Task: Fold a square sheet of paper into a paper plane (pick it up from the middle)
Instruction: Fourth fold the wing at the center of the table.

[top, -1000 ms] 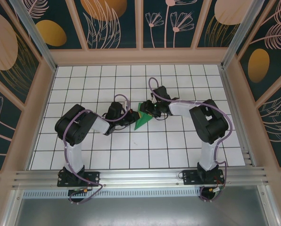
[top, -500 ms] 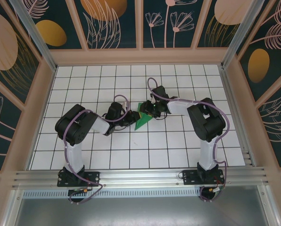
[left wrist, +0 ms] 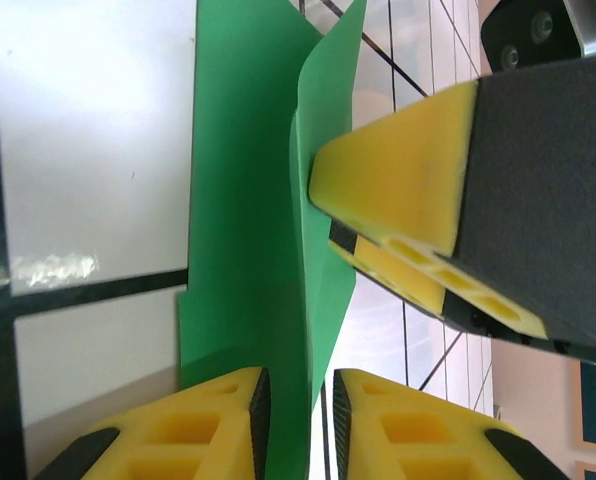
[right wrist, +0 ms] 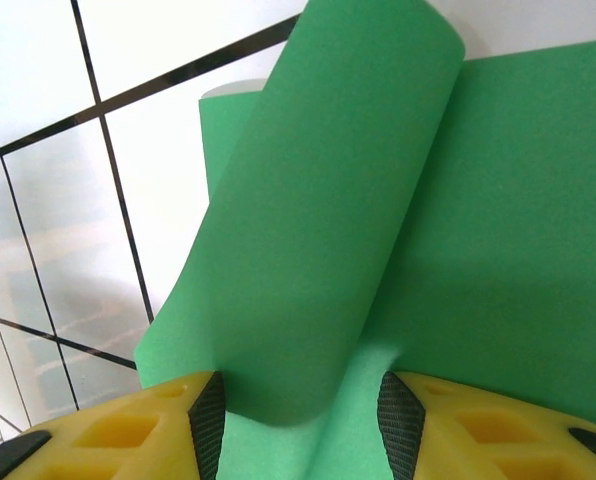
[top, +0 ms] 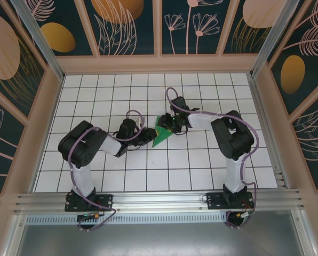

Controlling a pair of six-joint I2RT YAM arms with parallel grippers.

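The paper point(top: 160, 135) lies near the middle of the worktop point(top: 201, 170), a little toward 12 o'clock from its centre. It is partly folded into a narrow wedge whose tip points toward 7 o'clock. Both arms reach in low over it from opposite sides.

The left pincer point(top: 147, 136) is at the paper's 8 o'clock side. In its wrist view the yellow fingers point(left wrist: 218, 425) stand only narrowly apart. An upright fold of the paper point(left wrist: 243, 200) runs through the slot between them. The fold sits close against the pad at 9 o'clock, and a thin pale strip shows beside the other pad, so the fold is not clamped. The rest of the sheet lies flat on the white tiles toward 12 o'clock in that view.

The right pincer point(top: 168, 127) is at the paper's 2 o'clock side, touching it. In the left wrist view one of its yellow fingers point(left wrist: 398, 185) rests over the raised flap. In its own view the pincer point(right wrist: 300, 400) stands well apart, and a loosely curled flap point(right wrist: 318, 200) arches up through the gap. A flat layer of the sheet spreads toward 3 o'clock.
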